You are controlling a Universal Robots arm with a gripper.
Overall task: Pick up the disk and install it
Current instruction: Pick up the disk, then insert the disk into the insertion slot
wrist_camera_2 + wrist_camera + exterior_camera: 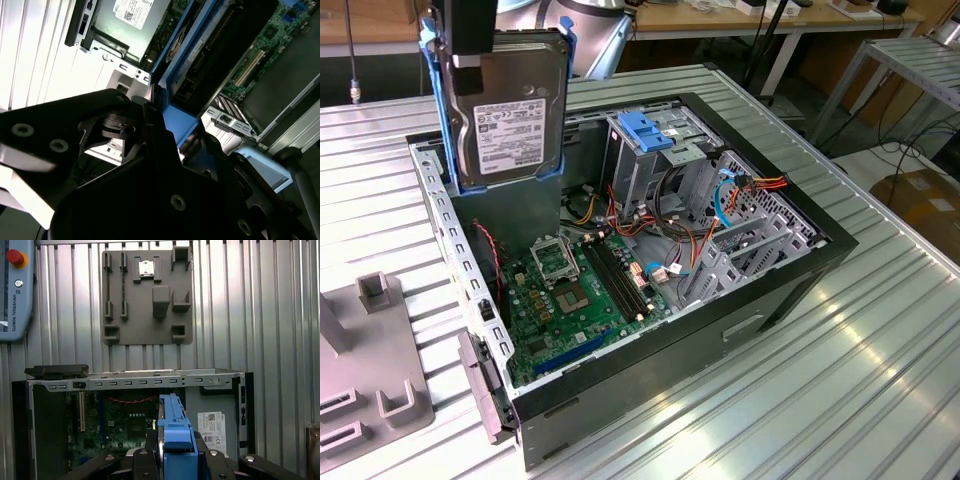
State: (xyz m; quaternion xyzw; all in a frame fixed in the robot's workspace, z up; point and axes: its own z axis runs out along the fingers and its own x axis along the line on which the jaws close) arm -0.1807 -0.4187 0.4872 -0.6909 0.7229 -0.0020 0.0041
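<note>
**Disk held on edge above the open case**

The hand (470, 72) is partly open around the disk (515, 125), gripping it by its upper end. The drive hangs below the fingers clear of everything, touching nothing. Its long axis runs roughly up and down, and its labelled face is turned towards the exterior view. The blue bracket frames its edges. In the first wrist view the disk (175, 432) shows edge-on as a narrow blue strip between the two black fingers.

Below it lies the open computer case (820, 250), flat on its side with the cover off. The disk hangs over the end of the case at the exterior view's left, above the grey power supply (210, 427) and beside the motherboard (570, 290). The drive cage (640, 165), with its blue handle (645, 130) on top, stands well apart from the disk, towards the exterior view's right and lower. I judge that gap to be the one that matters here: the disk is high and off to one side of the cage, not over it.

Room looks tight there. Orange and red cables (760, 185) crowd the far side of the cage, and the case walls rise all round.

The ribbed metal worktop (800, 390) carries the case. It also holds a grey fixture plate (147, 295) just beyond the case wall, and a teach pendant (15, 285) lies at the edge.
</note>
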